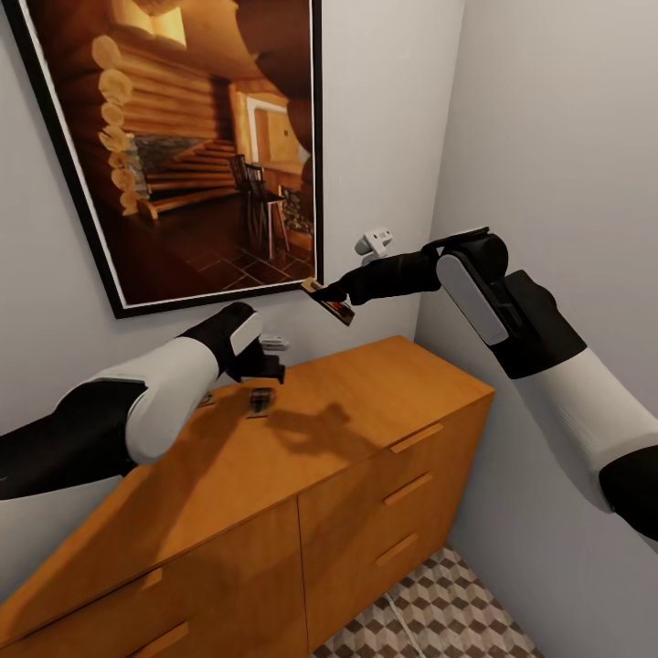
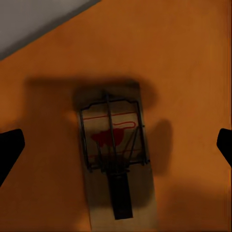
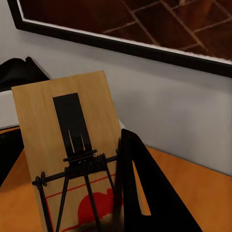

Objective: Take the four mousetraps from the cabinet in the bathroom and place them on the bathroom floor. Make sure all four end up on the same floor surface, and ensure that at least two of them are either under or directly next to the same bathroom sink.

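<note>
- Our right gripper [image 1: 331,300] pinches a mousetrap [image 3: 67,150] in the air above the cabinet [image 1: 366,402], its lower edge cut off in the wrist view.
- Our left gripper [image 1: 260,361], spread wide, hovers over a second mousetrap [image 2: 116,154] on the surface, half shadowed.
- The bathroom floor [image 1: 439,612] shows near right.

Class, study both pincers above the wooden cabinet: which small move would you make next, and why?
Probably lower the open left pincer onto the mousetrap lying flat on the cabinet top between its fingertips, then close. The right pincer already holds a mousetrap.
</note>
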